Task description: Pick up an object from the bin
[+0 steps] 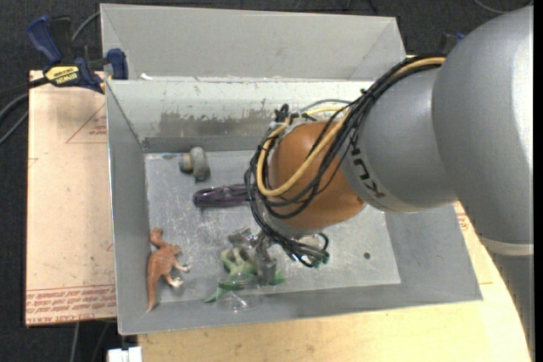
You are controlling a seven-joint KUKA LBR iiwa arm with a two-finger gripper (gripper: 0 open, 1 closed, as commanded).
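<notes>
In the bin (254,97), a dinosaur toy (161,267) lies left of a heap (242,275).

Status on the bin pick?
Gripper down at the small green-and-grey heap, front centre of bin. Grasp not confirmed. Orange dinosaur and purple piece lie apart, not in the way.

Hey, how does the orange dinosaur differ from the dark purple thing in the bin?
The dinosaur is orange, with legs and a tail; the purple thing is dark and a plain long shape. The dinosaur lies lengthwise by the bin wall on the view's left; the purple thing lies crosswise nearer the middle. The dinosaur is clear of the arm; the purple thing's right end runs under the arm's orange cover. Both lie on the bin floor.
</notes>
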